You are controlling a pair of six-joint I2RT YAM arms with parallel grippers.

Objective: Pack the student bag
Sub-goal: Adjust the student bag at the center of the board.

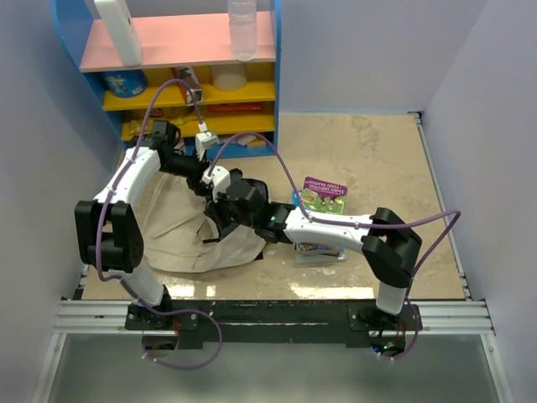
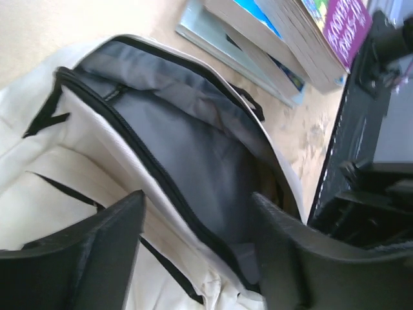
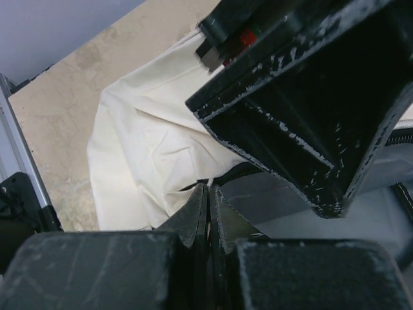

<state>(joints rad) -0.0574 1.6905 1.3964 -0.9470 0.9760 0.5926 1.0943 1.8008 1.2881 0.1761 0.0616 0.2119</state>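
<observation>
The left gripper (image 2: 199,197) is held above the student bag (image 1: 178,231), fingers spread and nothing between them, with the dark lining (image 2: 193,142) of the open mouth directly below. It is judged to be placed there so that the lip can be taken or the mouth widened. The bag itself is bunched up on the table (image 1: 377,151), its mouth turned upward. At the left edge of that mouth the right gripper (image 3: 208,194) is set with its fingers pressed together. A fold of the rim is probably pinched there to hold the bag open, though no fabric can be made out between the pads. Just right of the bag, a stack of books (image 1: 323,206) is seen, not yet packed.
</observation>
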